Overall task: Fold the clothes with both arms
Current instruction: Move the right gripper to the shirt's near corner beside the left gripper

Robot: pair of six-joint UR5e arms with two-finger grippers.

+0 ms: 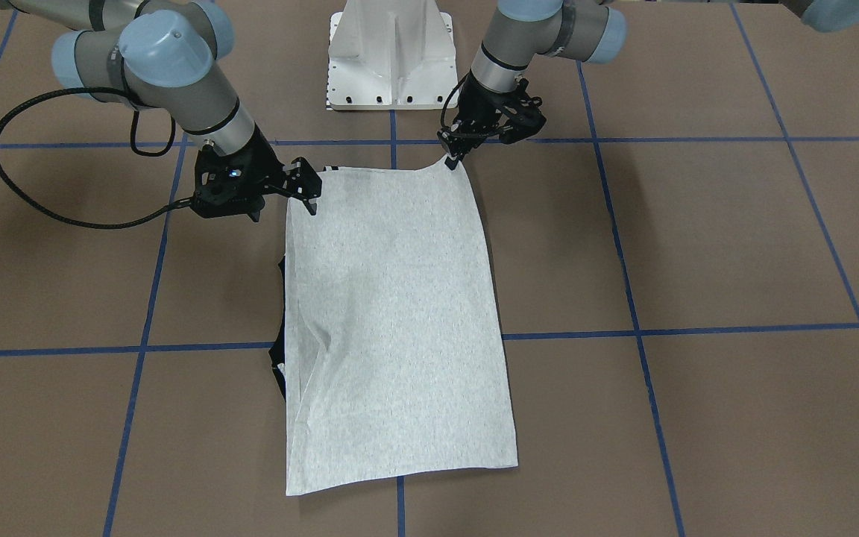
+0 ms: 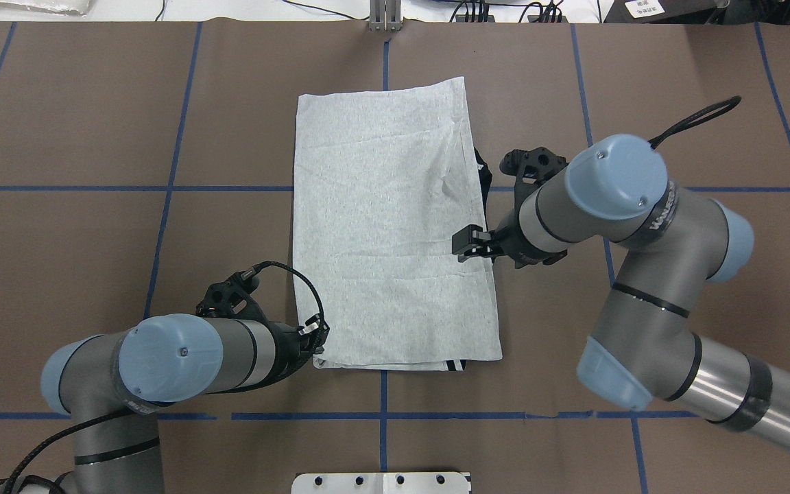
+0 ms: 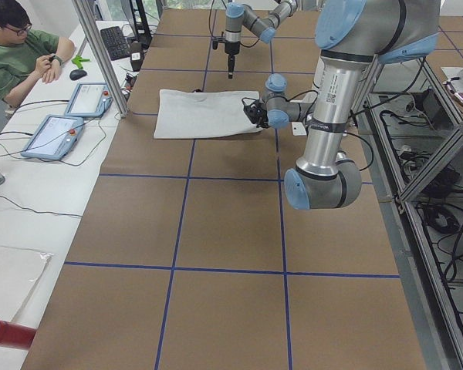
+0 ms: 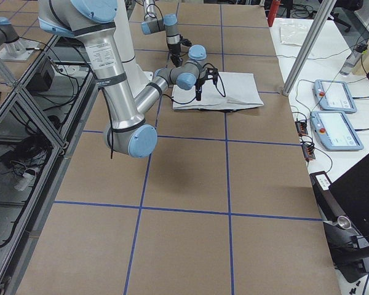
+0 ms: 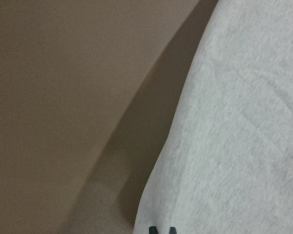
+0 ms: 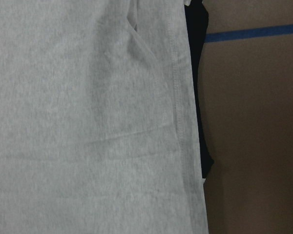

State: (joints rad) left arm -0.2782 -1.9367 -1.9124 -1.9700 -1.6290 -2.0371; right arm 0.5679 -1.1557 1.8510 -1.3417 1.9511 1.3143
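From the front, the folded grey T-shirt (image 1: 392,313) lay flat mid-table (image 1: 698,246). The left gripper (image 1: 452,159) was pinched on a corner, and the right gripper (image 1: 306,192) had its jaws spread above the opposite edge. The left wrist view showed the fingertips (image 5: 152,229) together at the cloth's corner.

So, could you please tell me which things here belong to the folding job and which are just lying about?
Job in hand: grey T-shirt, left gripper, right gripper.

Lying about: white pedestal base, teach pendants, keyboard, computer mouse.
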